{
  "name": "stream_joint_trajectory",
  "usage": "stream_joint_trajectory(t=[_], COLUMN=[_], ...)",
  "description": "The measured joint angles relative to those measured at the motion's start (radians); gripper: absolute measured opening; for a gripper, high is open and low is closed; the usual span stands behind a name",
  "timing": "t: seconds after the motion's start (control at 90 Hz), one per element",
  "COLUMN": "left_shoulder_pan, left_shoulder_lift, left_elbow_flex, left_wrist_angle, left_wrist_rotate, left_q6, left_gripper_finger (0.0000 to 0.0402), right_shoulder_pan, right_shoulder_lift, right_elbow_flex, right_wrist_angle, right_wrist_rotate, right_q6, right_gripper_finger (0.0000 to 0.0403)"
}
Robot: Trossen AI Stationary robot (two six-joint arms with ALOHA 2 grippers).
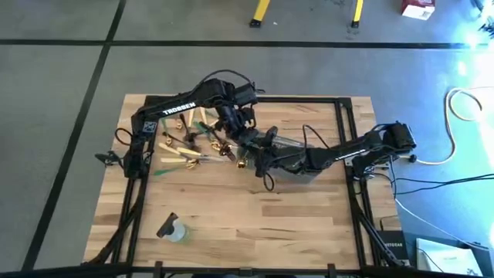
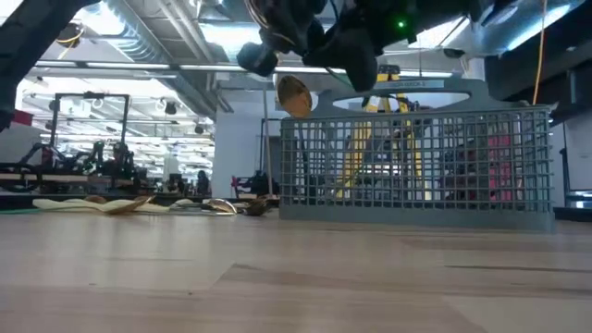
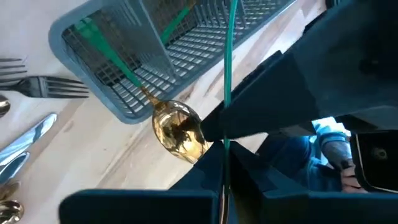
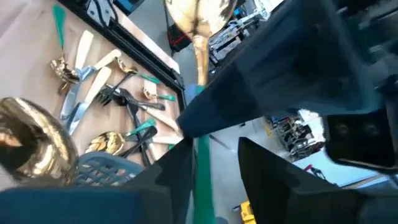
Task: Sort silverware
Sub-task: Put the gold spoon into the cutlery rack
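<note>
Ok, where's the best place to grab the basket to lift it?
Probably the arched handle across the top of the basket, coming from straight above. It stands clear over the rim, while the mesh walls are wide and flat.

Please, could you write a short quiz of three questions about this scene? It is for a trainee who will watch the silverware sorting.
1. True or false: all the silverware is already inside the grey basket.
2. In the low view, the spoon bowl that shows above the basket's rim is: A) gold B) black C) green.
3. Fill in: the left hand and the right hand meet near the end of the basket that faces the loose silverware, while the small clear bottle lies apart from them on the ___ arm's side of the table.

Key: 1 false, many pieces lie loose on the table; 2 A; 3 left.
</note>
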Motion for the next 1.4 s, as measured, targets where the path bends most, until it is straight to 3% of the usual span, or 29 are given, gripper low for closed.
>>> stream_joint_trajectory(t=[0.478, 1.4], left_shoulder_pan=[0.000, 0.018], left_shoulder_lift=[0.000, 0.000], left_elbow_flex=[0.000, 0.000], left_wrist_angle=[0.001, 0.011], left_wrist_rotate=[0.000, -0.048], left_q6=[0.009, 0.043], left_gripper_finger=[0.0003, 0.0004], right_shoulder_pan=[0.002, 0.006], right_shoulder_lift=[0.000, 0.000], right_elbow_flex=[0.000, 0.000], right_wrist_angle=[-0.024, -0.024], right_wrist_rotate=[-0.024, -0.014], right_q6=[0.005, 0.035], right_gripper_finger=[0.0015, 0.0012])
